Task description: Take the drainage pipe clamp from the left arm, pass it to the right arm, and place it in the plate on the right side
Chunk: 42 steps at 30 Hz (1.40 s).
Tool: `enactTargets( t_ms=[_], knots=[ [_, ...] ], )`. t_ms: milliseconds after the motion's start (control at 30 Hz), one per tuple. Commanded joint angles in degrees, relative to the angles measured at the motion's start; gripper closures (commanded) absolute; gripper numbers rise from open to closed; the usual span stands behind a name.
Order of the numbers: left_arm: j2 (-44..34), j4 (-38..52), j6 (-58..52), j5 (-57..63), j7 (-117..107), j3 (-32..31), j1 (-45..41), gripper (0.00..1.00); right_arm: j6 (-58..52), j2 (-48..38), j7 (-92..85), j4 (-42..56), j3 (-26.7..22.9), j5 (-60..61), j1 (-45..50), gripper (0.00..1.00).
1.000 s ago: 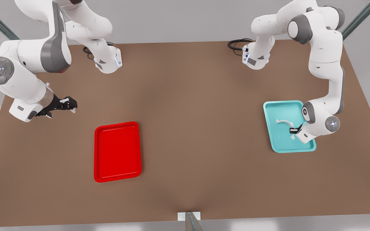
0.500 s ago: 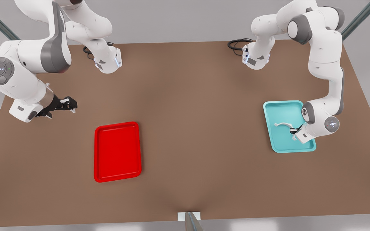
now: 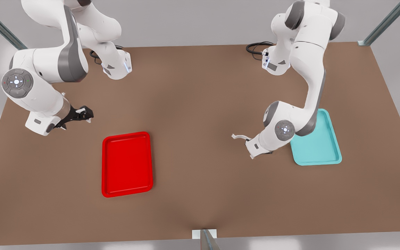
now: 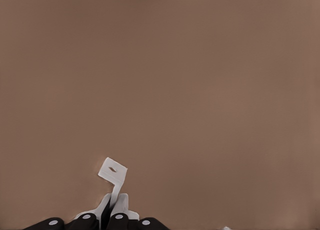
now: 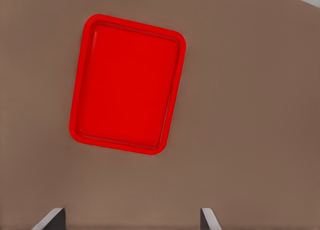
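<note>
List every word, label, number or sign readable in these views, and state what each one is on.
None: no readable text appears.
The red plate, teal tray and table are plain.
The drainage pipe clamp, held in the left claw, bears a small hole but no marking.
The arms carry small grey patches near their bases, too small to read.
The right claw is unmarked.

Bright red plate [image 3: 127,164], teal tray [image 3: 319,149], white drainage pipe clamp [image 3: 239,136], plain brown table [image 3: 200,104].
</note>
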Motion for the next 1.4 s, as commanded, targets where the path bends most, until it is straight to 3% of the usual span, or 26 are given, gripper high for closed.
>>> enactTargets(
  t_ms=[0, 67, 167, 333, 500, 633, 800, 933, 1067, 1367],
  knots=[
    [1.66, 3.14, -6.73, -0.61, -59.97, -0.51, -2.57, 0.79, 0.01, 0.02, 0.13, 0.05, -0.02, 0.12, 0.07, 0.00],
    [4.56, 7.98, -7.70, -0.17, -68.06, -0.51, -5.83, 0.79, 0.54, 4.92, -0.31, 1.71, 0.07, 9.25, 1.03, 0.00],
    [8.16, 14.57, -7.96, -0.61, -84.33, -0.60, -9.25, 0.79, 1.67, 10.12, -0.14, 5.59, 0.60, 11.46, 7.53, 0.00],
    [12.21, 21.07, -7.88, -0.69, -98.57, -0.86, -12.95, 0.79, 13.97, 14.16, -0.83, 4.71, 2.18, 14.62, 18.43, 0.00],
    [13.96, 23.98, -7.88, -1.57, -97.09, -1.39, -13.30, 0.79, 28.30, 17.68, -41.61, 1.73, 2.62, 18.22, 20.72, 0.00],
    [13.88, 23.89, -7.96, -1.75, -91.63, -1.65, -13.21, 0.79, 36.92, 19.88, -61.74, -1.09, 2.62, 23.24, 20.11, 0.00],
    [13.96, 23.89, -8.05, -1.66, -91.02, -1.74, -13.21, 0.79, 43.15, 21.46, -76.50, -2.40, 3.06, 23.33, 21.42, 0.00],
    [13.96, 23.80, -8.05, -1.75, -89.52, -1.83, -13.21, 0.79, 54.93, 21.11, -87.31, -3.82, 3.41, 20.25, 21.34, 0.00],
    [14.32, 23.89, -7.96, -1.66, -88.03, -2.18, -13.30, 0.79, 56.08, 22.16, -101.03, -3.82, 4.29, 20.34, 21.34, 0.00],
    [14.67, 23.89, -7.88, -1.66, -86.27, -2.18, -13.30, 0.79, 54.24, 22.08, -109.03, -7.16, 10.18, 20.78, 17.56, 0.00]
  ],
)
